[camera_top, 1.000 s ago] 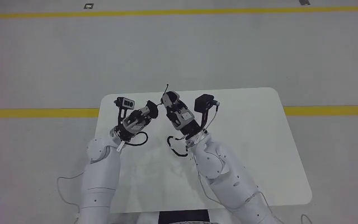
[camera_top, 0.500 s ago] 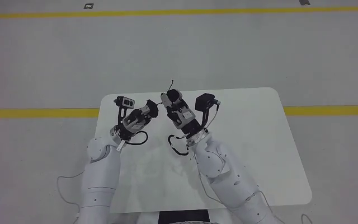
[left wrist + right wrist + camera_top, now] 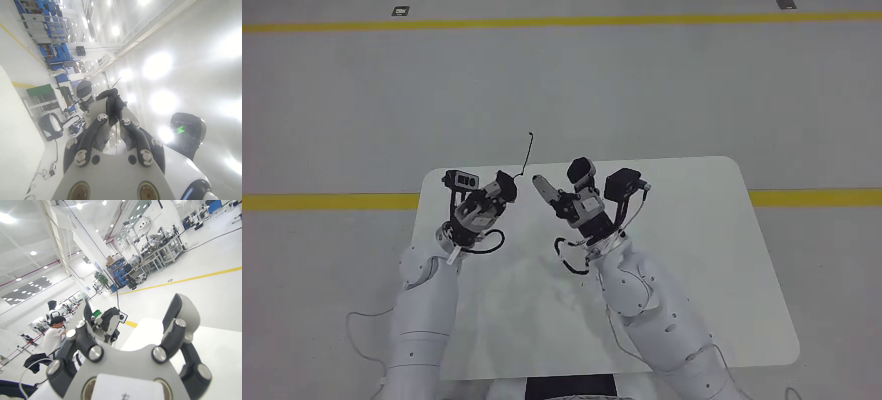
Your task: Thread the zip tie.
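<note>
Top view | left end effector [image 3: 504,187] clamps zip tie [image 3: 527,152] | right end effector [image 3: 562,180] apart | table [image 3: 692,250] below

A robotics lab hall is being shown: workbenches [image 3: 162,255] are being occupied by robot arms [image 3: 155,236], and blue shelving [image 3: 118,272] is being lit by ceiling lamps [image 3: 33,253].
</note>
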You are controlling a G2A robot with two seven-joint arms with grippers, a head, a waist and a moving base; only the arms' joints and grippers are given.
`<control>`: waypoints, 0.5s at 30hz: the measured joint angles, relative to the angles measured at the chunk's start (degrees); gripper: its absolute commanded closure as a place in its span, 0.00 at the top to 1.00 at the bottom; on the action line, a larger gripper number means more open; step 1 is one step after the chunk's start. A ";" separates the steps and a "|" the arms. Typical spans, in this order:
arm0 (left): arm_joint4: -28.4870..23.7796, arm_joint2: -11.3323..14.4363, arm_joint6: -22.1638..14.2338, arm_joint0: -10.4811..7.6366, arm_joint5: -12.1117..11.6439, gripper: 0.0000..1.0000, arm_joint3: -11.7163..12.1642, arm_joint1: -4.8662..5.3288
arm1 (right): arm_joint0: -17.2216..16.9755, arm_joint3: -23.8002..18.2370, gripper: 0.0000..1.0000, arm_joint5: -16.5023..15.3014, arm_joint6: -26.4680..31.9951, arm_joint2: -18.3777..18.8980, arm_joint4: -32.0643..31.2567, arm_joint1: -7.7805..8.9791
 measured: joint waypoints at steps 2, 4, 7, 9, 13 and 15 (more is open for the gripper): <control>-2.22 0.44 0.32 -0.05 1.26 0.00 0.30 0.14 | 0.02 0.45 1.00 -0.65 -1.15 0.58 -4.79 0.35; -5.01 0.86 1.13 0.04 3.71 0.00 0.55 0.25 | 0.07 1.09 1.00 -0.89 -2.14 0.86 -9.16 0.62; -8.64 1.40 2.58 0.37 6.85 0.00 0.30 0.38 | 0.21 2.20 1.00 0.71 -3.53 1.03 -13.28 0.72; -9.20 1.60 2.49 0.40 7.46 0.00 -0.30 0.51 | 0.02 2.32 1.00 3.06 -4.79 0.99 -12.78 0.52; -9.04 1.60 2.30 0.37 7.34 0.00 -0.40 0.54 | -0.05 2.23 1.00 3.54 -5.00 0.95 -12.07 0.46; -9.04 1.60 2.31 0.37 7.33 0.00 -0.40 0.54 | -0.04 2.23 1.00 3.51 -4.98 0.95 -12.11 0.46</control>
